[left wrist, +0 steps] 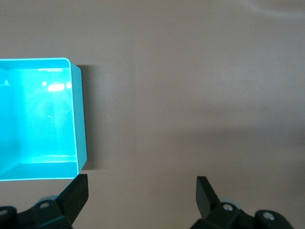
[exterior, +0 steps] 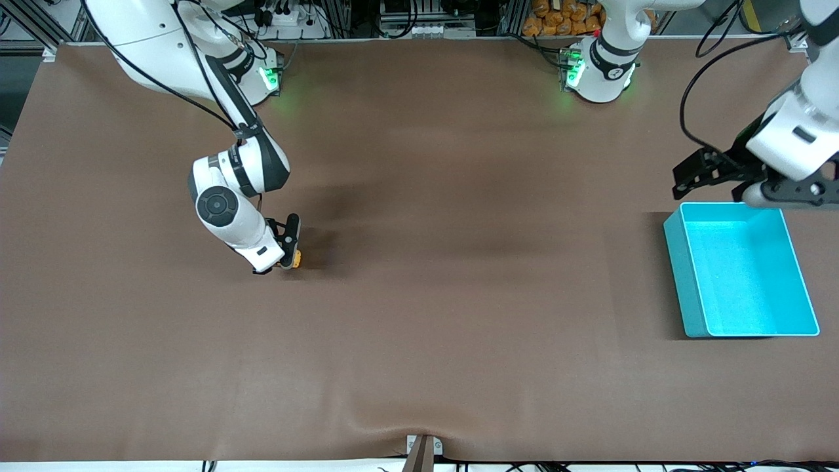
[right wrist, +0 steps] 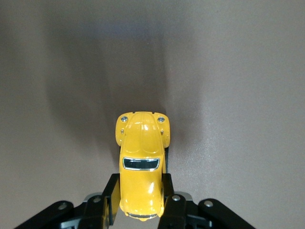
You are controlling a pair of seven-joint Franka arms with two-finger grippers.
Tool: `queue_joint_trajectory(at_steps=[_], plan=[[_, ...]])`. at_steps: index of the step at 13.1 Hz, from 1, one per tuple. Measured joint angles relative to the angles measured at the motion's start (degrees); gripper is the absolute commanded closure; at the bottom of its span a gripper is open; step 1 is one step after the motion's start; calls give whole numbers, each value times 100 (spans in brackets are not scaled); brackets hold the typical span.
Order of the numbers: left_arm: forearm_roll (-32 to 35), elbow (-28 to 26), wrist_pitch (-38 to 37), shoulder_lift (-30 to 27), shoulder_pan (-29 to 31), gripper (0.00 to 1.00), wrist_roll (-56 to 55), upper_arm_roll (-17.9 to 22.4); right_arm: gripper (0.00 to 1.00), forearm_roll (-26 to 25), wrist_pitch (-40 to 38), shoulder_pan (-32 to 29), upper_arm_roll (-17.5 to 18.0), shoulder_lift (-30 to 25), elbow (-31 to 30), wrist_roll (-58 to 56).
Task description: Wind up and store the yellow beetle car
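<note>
The yellow beetle car (exterior: 296, 258) is a tiny rounded toy, low at the brown table toward the right arm's end. My right gripper (exterior: 290, 252) is shut on it. In the right wrist view the car (right wrist: 141, 143) sits between the two black fingers (right wrist: 110, 193), which press on its rear sides, with its nose pointing away. I cannot tell whether its wheels touch the table. My left gripper (exterior: 711, 183) is open and empty, up in the air beside the turquoise bin (exterior: 676, 262). Its jaws (left wrist: 140, 195) stand wide apart over bare table.
The turquoise bin has nothing in it and stands toward the left arm's end of the table; a large part of it shows in the left wrist view (left wrist: 78, 119). The two arm bases (exterior: 596, 72) stand along the table's edge farthest from the front camera.
</note>
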Motion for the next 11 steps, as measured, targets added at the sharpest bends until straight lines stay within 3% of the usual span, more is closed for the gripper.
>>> queue_joint_trajectory(at_steps=[11], plan=[[-14,13,36,302,-26,0,-37,-15,79,-513,-172,-404,-6,-57,-101,-133]])
